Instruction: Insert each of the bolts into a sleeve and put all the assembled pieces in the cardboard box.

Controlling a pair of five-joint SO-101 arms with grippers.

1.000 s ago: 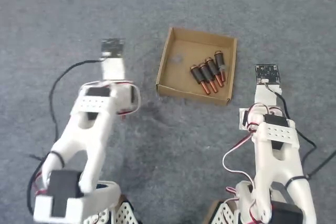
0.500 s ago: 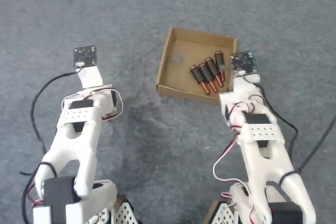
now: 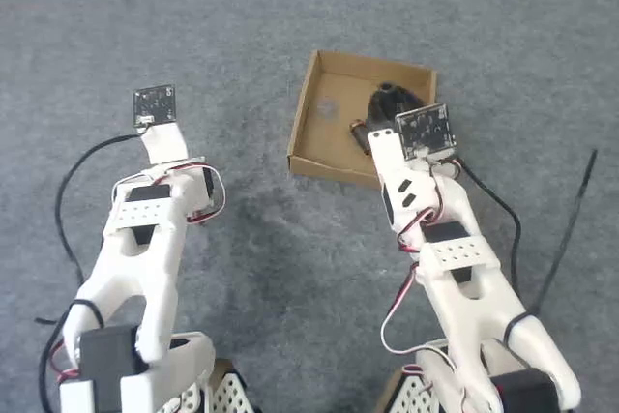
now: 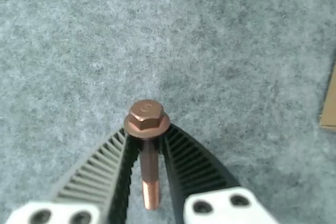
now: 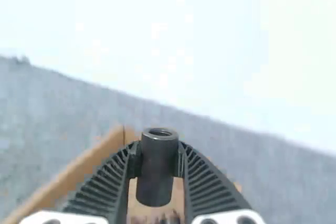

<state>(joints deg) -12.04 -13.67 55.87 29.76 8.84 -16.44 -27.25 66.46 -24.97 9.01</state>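
Over cardboard box (image 3: 308, 108): your right gripper (image 5: 157, 156) is swinging in, clamping a sleeve (image 5: 156, 174).
At left: your left gripper (image 4: 148, 145) is staying put above the worktop (image 4: 236, 51), pinching a bolt (image 4: 147, 120).
Meaning: you're probably bringing them together for insertion.

- We're running two white printed arms, left arm (image 3: 145, 239) and right arm (image 3: 455, 258), with black servo blocks (image 3: 114, 345) in the joints.
- Each has a small dark camera board (image 3: 156, 103) at its 12 o'clock end.
- Red and white wires (image 3: 406, 239) loop around the joints, plus a black cable (image 3: 60, 205).
- The left gripper (image 4: 148, 129) has black ribbed fingers (image 4: 100, 169) on white mounts (image 4: 220, 208) with screw holes.
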